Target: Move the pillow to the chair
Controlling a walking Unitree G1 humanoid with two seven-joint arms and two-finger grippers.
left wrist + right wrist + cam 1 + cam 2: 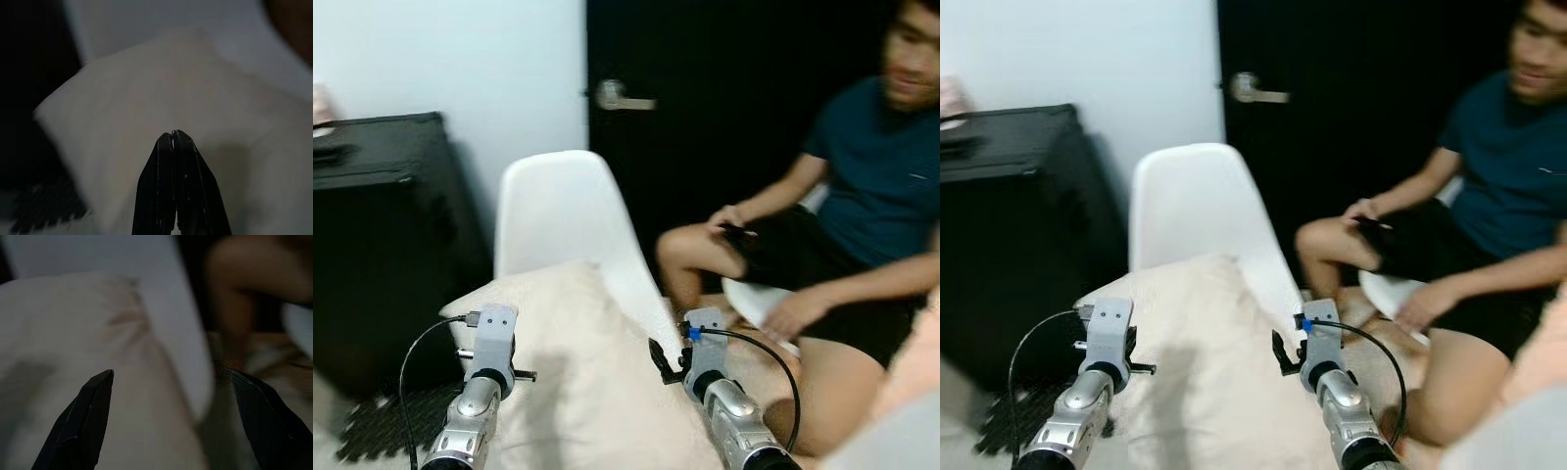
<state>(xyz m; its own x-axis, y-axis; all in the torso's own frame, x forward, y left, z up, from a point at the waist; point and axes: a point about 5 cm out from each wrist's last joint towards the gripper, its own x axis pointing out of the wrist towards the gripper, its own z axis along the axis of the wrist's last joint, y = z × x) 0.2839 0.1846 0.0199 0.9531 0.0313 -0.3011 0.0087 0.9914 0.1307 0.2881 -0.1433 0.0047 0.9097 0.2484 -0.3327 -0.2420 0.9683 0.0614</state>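
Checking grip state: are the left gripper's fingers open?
No, the left gripper has its two black fingers pressed together above the pillow.

pillow (578, 362): soft matt cream cloth | chair (558, 211): smooth white plastic | door handle (619, 97): brushed metal

A pillow (578, 372) lies on the seat of a chair (558, 211), directly before the robot, the chair's back rising behind it. To the left stands a cabinet (382, 235) against the wall; behind the chair is a door (705, 98). To the right a person (842, 235) sits. The left gripper (173, 139) and right gripper (168, 377) reach forward over the pillow.
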